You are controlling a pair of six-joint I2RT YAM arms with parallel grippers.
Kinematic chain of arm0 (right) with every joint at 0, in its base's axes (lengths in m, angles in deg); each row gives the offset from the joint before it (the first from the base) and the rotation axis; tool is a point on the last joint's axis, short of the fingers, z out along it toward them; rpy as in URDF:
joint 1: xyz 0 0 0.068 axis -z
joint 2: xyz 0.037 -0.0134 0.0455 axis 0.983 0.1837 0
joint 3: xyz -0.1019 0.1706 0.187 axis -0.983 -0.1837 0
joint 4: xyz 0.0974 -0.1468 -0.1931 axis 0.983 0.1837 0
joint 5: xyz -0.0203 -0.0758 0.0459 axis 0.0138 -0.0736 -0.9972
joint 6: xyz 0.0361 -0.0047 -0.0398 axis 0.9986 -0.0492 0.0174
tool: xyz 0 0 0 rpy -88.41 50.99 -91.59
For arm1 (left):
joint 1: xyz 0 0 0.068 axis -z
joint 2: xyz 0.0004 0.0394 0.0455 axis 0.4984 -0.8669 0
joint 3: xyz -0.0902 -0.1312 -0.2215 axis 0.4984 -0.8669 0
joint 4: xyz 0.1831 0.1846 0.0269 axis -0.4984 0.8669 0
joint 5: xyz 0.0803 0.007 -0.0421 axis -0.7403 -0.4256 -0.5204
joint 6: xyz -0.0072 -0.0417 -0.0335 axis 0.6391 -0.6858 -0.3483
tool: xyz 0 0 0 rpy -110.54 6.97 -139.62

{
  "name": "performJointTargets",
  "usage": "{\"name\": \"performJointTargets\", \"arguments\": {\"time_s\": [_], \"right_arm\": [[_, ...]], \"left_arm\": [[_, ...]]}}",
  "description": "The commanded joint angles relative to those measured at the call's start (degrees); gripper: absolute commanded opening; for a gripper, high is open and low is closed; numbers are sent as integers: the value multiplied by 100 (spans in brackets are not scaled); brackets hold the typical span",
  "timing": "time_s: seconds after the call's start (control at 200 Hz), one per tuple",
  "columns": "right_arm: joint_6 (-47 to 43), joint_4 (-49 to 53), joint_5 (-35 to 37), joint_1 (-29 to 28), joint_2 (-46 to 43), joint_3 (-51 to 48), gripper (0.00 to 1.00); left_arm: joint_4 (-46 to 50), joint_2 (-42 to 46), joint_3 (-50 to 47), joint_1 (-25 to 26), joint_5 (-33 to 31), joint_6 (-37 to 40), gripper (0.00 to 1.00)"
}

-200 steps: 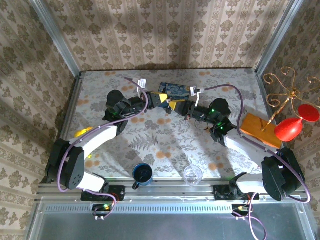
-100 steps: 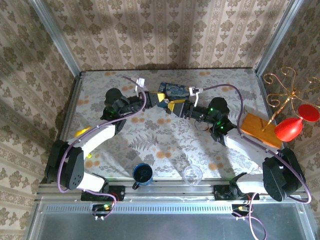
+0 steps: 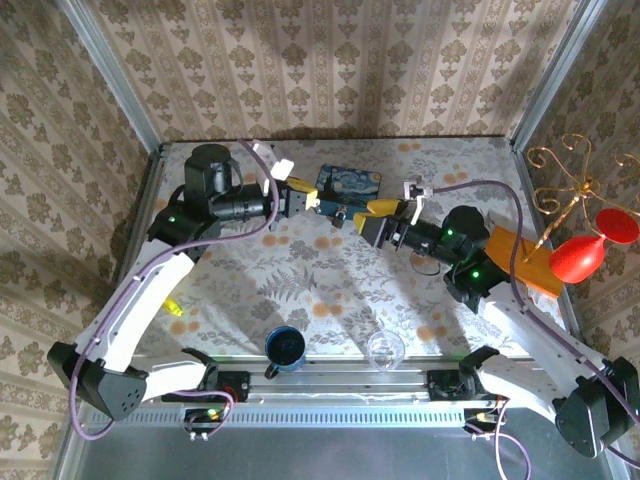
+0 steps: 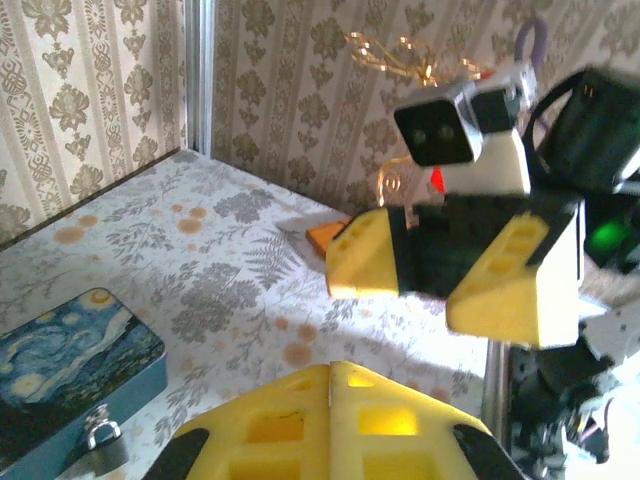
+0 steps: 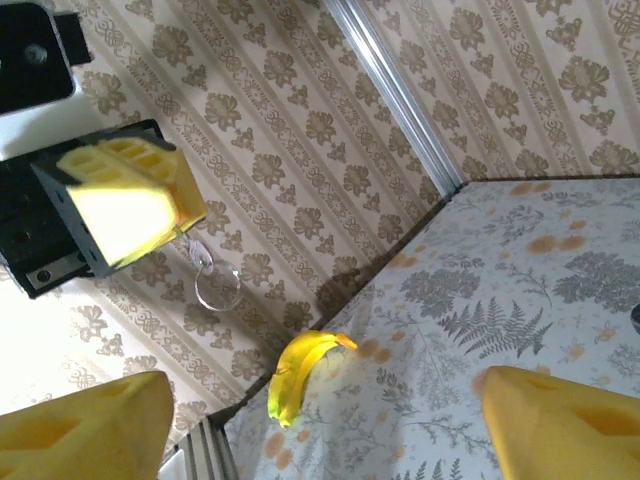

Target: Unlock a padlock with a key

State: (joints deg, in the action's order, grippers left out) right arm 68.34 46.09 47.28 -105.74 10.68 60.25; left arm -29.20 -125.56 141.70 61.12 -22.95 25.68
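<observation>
My left gripper (image 4: 332, 372) is shut, its yellow fingers pressed together. In the right wrist view the left gripper (image 5: 172, 222) pinches the small key (image 5: 193, 248), and a thin key ring (image 5: 218, 285) dangles below it. The tiny grey padlock (image 4: 97, 433) hangs at the front of the blue starry-night tin (image 4: 70, 365), lower left of my left fingers. My right gripper (image 5: 320, 440) is open wide with nothing between its fingers. It faces the left gripper (image 3: 310, 199) from the right, raised above the table. In the left wrist view the right gripper (image 4: 430, 295) stands open.
A banana (image 5: 295, 375) lies near the left wall. A dark mug (image 3: 285, 347) and a clear glass (image 3: 385, 350) stand at the table's near edge. A wooden block (image 3: 520, 255), red shapes (image 3: 580, 255) and a gold wire stand (image 3: 570, 175) are at the right.
Both grippers were close together at the tin's front. Now the left arm has risen and drawn back left, and the right gripper has pulled away to the right.
</observation>
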Motion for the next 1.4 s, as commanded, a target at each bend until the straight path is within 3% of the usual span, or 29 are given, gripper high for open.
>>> {"name": "performJointTargets", "arguments": {"time_s": [0.0, 0.315, 0.42, 0.535, 0.755, 1.396], "right_arm": [[-410, 303, 10, -61, -207, -91, 86], [-1056, 592, -67, -615, -193, 310, 88], [-1206, 739, -33, -761, 0, 554, 82], [-1209, 526, -130, -828, 198, 647, 74], [-1027, -56, -275, -951, 475, 703, 76], [-1048, -227, -425, -1191, 971, 1087, 54]], "left_arm": [[953, 35, 112, 73, 91, 984, 0], [858, -40, 161, 235, 1122, 1124, 0], [561, -7, 37, 234, 1302, 941, 0], [197, -18, -100, 226, 1377, 670, 0], [-497, -48, -343, 227, 1516, 115, 0], [-776, 48, -521, 218, 1573, -113, 0]]}}
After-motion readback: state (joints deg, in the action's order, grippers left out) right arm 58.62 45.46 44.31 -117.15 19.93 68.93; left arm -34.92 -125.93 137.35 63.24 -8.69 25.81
